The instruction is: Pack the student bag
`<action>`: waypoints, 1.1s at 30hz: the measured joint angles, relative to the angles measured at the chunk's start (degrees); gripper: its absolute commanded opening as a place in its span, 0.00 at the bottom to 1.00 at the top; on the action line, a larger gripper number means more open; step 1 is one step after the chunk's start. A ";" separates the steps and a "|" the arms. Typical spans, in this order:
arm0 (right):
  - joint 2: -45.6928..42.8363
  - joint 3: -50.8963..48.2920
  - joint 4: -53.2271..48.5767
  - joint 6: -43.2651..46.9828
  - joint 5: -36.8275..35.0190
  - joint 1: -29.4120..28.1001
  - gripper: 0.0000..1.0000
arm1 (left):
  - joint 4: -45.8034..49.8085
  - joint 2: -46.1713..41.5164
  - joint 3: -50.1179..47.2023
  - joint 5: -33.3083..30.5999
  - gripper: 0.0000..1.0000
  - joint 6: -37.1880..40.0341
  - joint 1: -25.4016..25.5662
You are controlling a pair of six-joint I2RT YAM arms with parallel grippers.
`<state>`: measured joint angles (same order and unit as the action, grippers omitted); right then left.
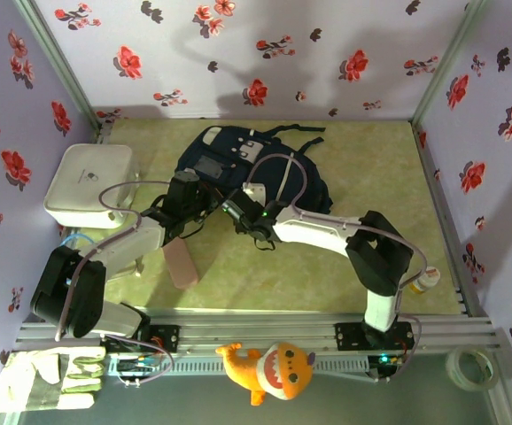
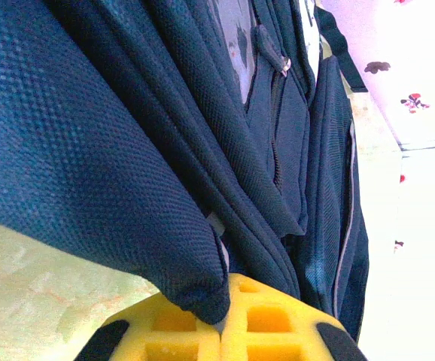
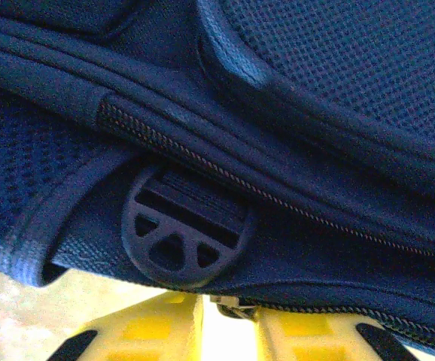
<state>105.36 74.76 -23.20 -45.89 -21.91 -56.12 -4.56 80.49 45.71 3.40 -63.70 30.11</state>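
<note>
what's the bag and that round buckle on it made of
The student bag: woven synthetic fabric, likely nylon or polyester, matte; a fine mesh-like weave shows. The round buckle: probably moulded plastic, dull dark finish, smooth spoked shape.

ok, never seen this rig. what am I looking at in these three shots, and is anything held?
Two robot arms are bolted at the near edge of a table, and each ends in a two-finger pincer. The overhead picture comes from a fixed camera above and behind the arms. The other two come from a camera on each wrist, looking out past that arm's yellow fingers.

On the table lie the navy student bag, a white box and a pink flat item.

The left pincer is shut on a fold of the bag's fabric. The right pincer sits just below a round black buckle on the bag. I can't tell whether it grips anything.
</note>
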 measured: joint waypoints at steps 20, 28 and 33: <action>-5.57 -6.32 -0.50 -0.70 -4.81 0.00 0.05 | 0.11 0.00 0.11 0.26 0.00 1.66 -0.66; -13.49 -15.43 -1.18 -3.85 -5.09 1.66 0.07 | 0.59 0.00 0.11 1.18 0.00 2.62 -1.25; -12.72 -13.57 -2.78 -2.58 -4.35 2.23 0.10 | 0.74 0.00 0.11 1.14 0.00 2.78 -1.36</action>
<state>92.64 61.19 -25.98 -48.47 -26.26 -53.89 -3.81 80.49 45.82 4.54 -60.93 28.75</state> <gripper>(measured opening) 0.089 0.041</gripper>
